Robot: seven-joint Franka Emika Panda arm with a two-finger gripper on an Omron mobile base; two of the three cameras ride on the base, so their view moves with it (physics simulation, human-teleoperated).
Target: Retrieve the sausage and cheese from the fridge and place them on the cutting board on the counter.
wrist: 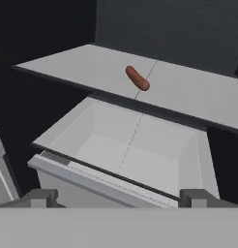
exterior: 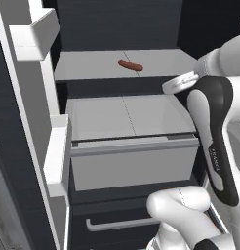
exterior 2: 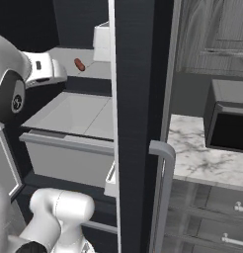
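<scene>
So the fridge (exterior: 24,146) is standing open, black body with pale grey insides. There's a big bin drawer (exterior: 134,161) pushed in below a flat shelf (exterior: 92,66). Off to the right in the right base view you can see a bit of the marble table (exterior 2: 202,153). The arm's pincer (wrist: 118,196) is spread wide with nothing in it, pointed over the drawer toward the shelf. The sausage (exterior: 130,65) lies alone on that shelf, near its middle seam, well apart from the pincer.
</scene>
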